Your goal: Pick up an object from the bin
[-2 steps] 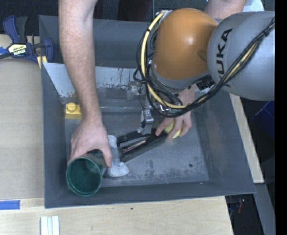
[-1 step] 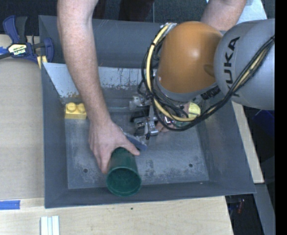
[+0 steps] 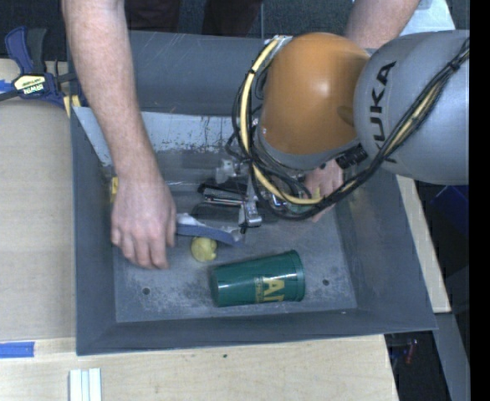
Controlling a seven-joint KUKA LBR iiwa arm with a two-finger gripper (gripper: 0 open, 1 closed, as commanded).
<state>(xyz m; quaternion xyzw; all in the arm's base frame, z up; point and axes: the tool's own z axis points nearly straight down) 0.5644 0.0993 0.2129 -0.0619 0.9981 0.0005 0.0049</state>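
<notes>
1. Current state. My pincer [image 3: 249, 214] is low inside the bin [image 3: 94, 307], under my orange wrist cover [image 3: 312, 90], near the middle of the floor. I cannot tell from this view whether it is open or closed, and nothing can be confirmed as gripped.

2. Nearest things. A black stapler-like item [image 3: 222, 194] lies just beside the pincer, on the side toward the view's left. A blue-grey flat piece [image 3: 210, 229] lies just below that. A small yellow lump [image 3: 203, 249] sits near it on the floor. A green can [image 3: 257, 279] lies on its side toward the front wall, apart from the pincer.

3. Obstruction. A person's hand [image 3: 143, 224] rests on the bin floor and touches the blue-grey flat piece. A second hand [image 3: 324, 178] shows behind my wrist, toward the view's right.

4. Step in hand. I judge this as the approach step, with the pick not yet made. The black stapler-like item is the likeliest candidate, being closest.

5. Next move, requirements.
- Hold off on closing or descending while either hand is in the bin.
- Once the hands are out, centre the pincer over the black item's narrow width.
- Close, then lift straight up, clear of the bin walls.
- Risk: the blue-grey piece may drag along if it overlaps the black item.
</notes>
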